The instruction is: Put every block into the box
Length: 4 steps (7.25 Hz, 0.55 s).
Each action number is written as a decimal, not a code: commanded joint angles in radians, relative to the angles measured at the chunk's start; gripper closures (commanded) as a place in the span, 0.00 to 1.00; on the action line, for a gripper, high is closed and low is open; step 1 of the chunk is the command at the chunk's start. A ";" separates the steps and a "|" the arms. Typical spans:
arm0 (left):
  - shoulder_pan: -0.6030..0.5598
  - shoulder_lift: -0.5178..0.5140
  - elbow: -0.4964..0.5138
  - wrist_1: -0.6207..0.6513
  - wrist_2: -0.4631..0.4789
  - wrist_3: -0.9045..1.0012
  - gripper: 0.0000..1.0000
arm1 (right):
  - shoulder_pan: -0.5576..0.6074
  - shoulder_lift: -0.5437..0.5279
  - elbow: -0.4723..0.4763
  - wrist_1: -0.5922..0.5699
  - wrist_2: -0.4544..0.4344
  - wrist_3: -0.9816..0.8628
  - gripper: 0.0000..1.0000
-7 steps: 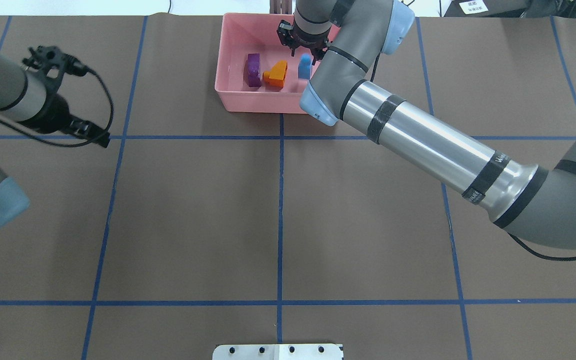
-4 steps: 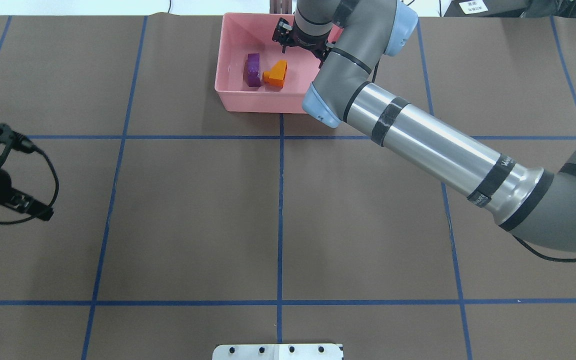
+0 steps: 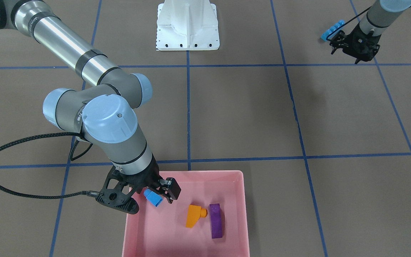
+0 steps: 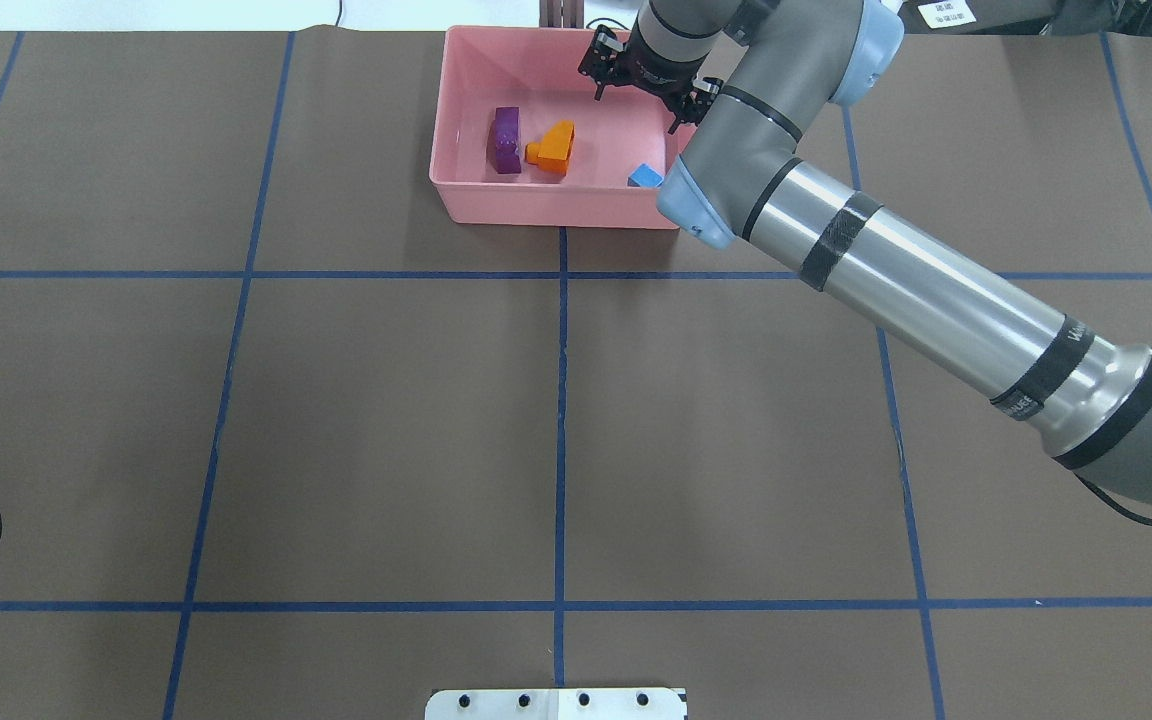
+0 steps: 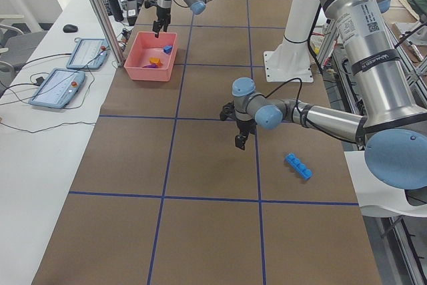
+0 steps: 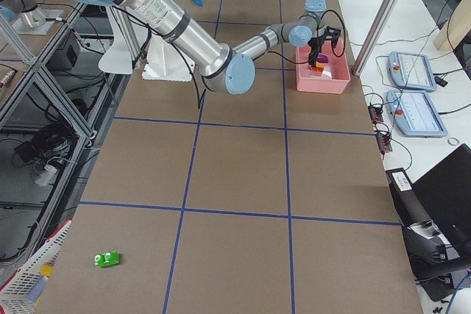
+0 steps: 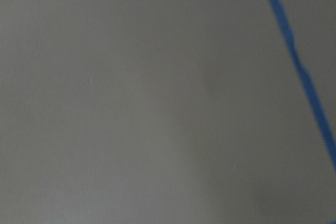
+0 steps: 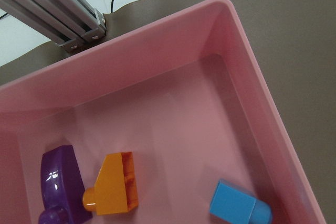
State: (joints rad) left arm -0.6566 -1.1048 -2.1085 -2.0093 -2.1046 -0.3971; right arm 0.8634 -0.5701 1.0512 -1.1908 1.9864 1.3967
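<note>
Blocks partly packed: purple long block (image 4: 506,140), orange sloped block (image 4: 556,147) and small blue cube (image 4: 645,177) lie inside pink box (image 4: 466,60). Outside it, long blue block (image 5: 298,165) and green cube (image 6: 107,259) lie on worktop (image 4: 386,420). Above box, right gripper (image 4: 638,108) hovers, jaws open and empty; left gripper (image 3: 352,50) has its jaws open too.

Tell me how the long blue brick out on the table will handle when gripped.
The long blue brick looks like rigid moulded plastic, so it should keep its shape when squeezed. It lies flat on the table, so it probably won't roll. Gripped near one end it might swing; its middle seems safer.
</note>
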 commanded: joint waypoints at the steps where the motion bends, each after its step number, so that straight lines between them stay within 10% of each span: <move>1: 0.186 0.171 0.005 -0.246 0.087 0.006 0.00 | 0.028 -0.010 0.018 -0.024 0.026 -0.007 0.00; 4: 0.549 0.198 0.007 -0.292 0.315 -0.195 0.01 | 0.097 -0.084 0.094 -0.044 0.089 -0.092 0.00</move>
State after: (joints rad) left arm -0.2844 -0.9142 -2.1021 -2.2784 -1.9013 -0.4783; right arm 0.9308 -0.6068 1.0971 -1.2241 2.0500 1.3558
